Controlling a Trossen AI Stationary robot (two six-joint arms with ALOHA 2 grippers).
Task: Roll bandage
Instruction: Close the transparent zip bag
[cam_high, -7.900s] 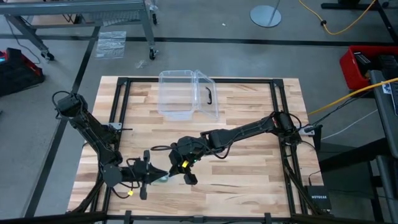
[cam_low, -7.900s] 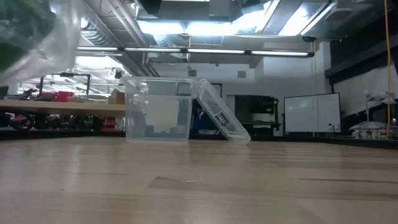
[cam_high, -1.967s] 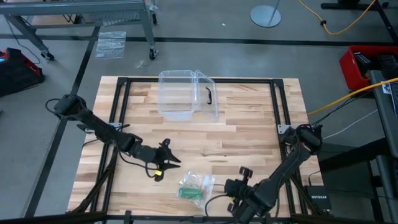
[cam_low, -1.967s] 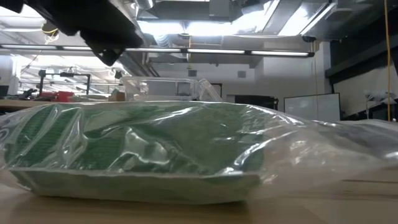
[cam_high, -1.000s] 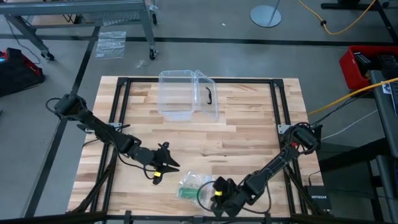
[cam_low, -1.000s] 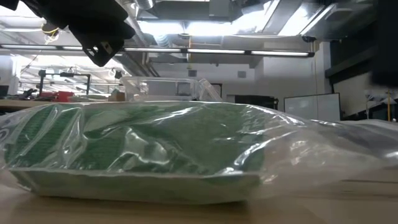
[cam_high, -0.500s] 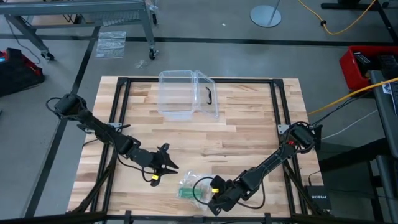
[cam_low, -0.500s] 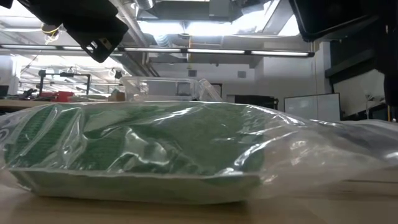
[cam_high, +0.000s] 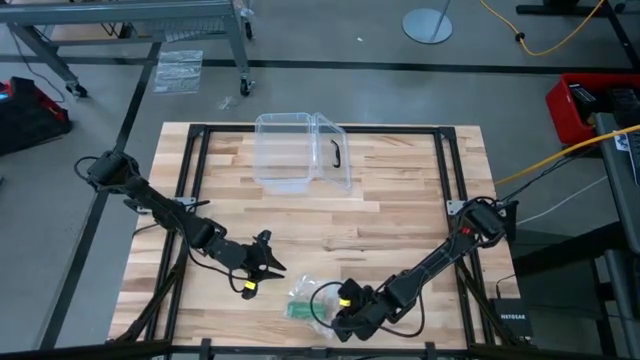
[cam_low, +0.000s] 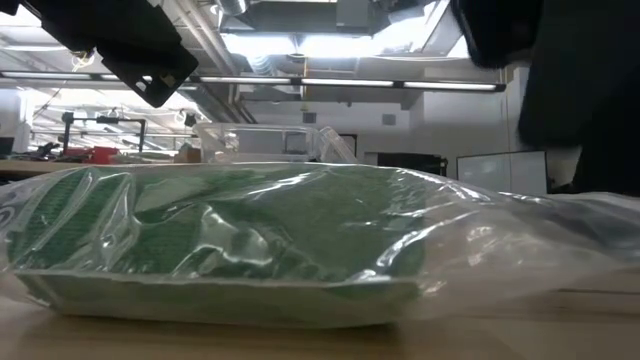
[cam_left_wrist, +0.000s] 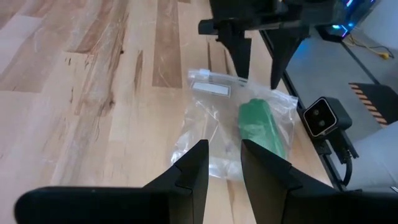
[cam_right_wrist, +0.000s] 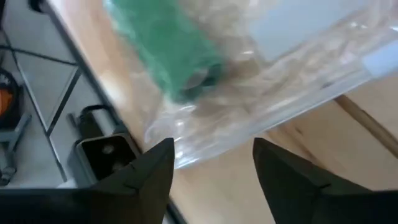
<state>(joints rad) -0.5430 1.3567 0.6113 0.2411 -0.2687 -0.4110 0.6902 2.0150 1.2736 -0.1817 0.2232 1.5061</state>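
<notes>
The bandage (cam_high: 301, 309) is a stubby green roll sealed inside a crinkly clear plastic bag (cam_high: 318, 297), lying flat on the wooden surface (cam_high: 400, 220) near its front edge, roughly midway between the two arms. From table height the green roll (cam_low: 230, 240) fills most of the view, with the plastic (cam_low: 520, 255) spreading out beyond it on one side. A white label shows on the bag (cam_left_wrist: 233, 134) at the end away from the left arm.

The right claw (cam_high: 338, 322) is low over the front edge of the surface, right beside the bag on its right side. Its two dark fingers (cam_right_wrist: 155, 171) stand apart, with the bag and the end of the green roll (cam_right_wrist: 168, 46) just beyond them, and nothing is between them. The left arm's camera also shows this claw (cam_left_wrist: 258, 59) from the front, fingers spread, poised over the far edge of the bag.

The left claw (cam_high: 268, 262) hangs a little to the left of the bag, not touching it. Its fingers (cam_left_wrist: 189, 177) are partly apart with a narrow gap, holding nothing, and point toward the bag.

A clear plastic box (cam_high: 300, 152) with its lid leaning open stands at the back of the surface, well apart from the bag.
</notes>
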